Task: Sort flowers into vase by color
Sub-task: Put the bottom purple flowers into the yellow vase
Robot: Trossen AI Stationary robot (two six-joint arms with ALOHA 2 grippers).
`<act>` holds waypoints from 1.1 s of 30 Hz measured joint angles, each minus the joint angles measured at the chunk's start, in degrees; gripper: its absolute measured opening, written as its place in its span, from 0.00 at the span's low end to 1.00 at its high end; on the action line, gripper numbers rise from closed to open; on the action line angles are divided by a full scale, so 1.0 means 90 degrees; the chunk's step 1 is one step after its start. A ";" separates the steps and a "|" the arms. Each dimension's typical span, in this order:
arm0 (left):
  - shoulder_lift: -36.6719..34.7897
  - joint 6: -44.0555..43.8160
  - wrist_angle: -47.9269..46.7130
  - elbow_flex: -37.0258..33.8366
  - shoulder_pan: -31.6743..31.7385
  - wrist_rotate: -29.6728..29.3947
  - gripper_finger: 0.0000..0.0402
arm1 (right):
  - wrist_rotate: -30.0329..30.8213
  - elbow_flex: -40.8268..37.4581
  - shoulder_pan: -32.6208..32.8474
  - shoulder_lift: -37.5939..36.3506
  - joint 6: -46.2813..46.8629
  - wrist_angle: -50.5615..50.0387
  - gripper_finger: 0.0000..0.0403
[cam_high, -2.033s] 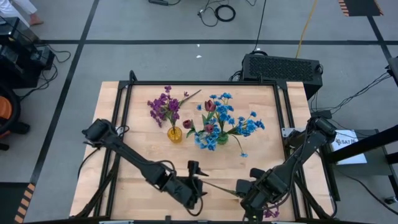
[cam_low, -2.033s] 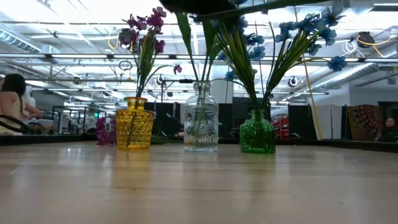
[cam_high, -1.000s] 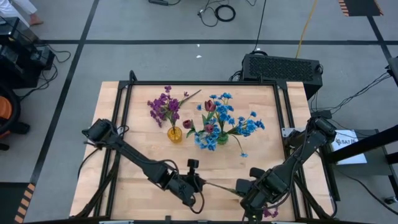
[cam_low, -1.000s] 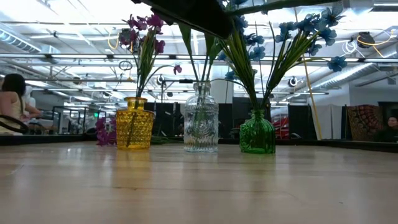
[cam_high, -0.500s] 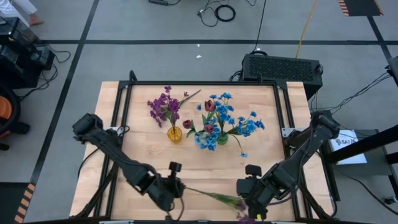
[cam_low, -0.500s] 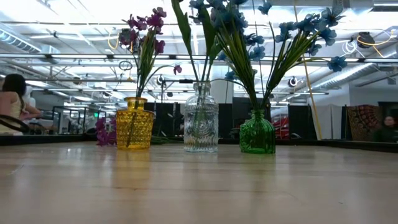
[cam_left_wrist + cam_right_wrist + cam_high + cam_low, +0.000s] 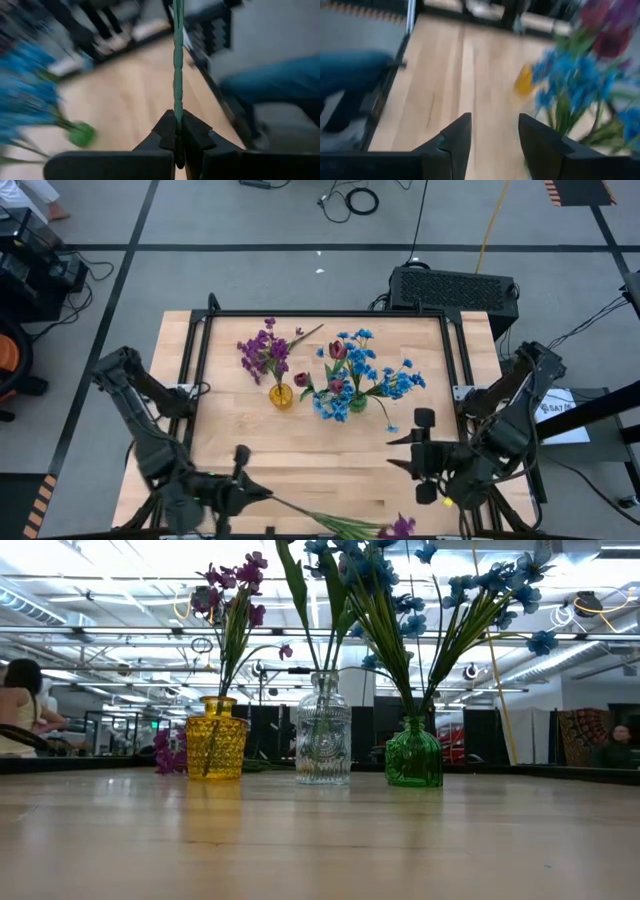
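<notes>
Three vases stand mid-tabletop [image 7: 230, 435]: yellow vase [image 7: 216, 737] with purple sprigs, clear vase [image 7: 323, 743] in the middle, green vase [image 7: 413, 753] with blue ones. My left gripper [image 7: 176, 134] is at the near edge of the tabletop, fingers pinched shut on the thin green stem [image 7: 178, 60] of a purple flower [image 7: 401, 526]; from above, the stem runs off to the right, with the blossom lying low by the near edge. My right gripper [image 7: 494, 131] hovers near the right corner, jaws apart, nothing between them. I judge the sprig very light and whippy: the stem should bend under its own blossom, so the head will swing and lag behind any quick move. The hold sits near the cut end, which suits feeding it into a narrow neck, though a grip closer to the leaves would tame the sway. The yellow vase looks light enough to tip if the stem snags its rim.
</notes>
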 joint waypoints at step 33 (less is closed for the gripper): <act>-0.0435 0.2935 0.6629 -0.1696 0.1660 0.1354 0.02 | -0.2445 -0.2030 -0.0964 0.0546 -0.6927 1.1649 0.39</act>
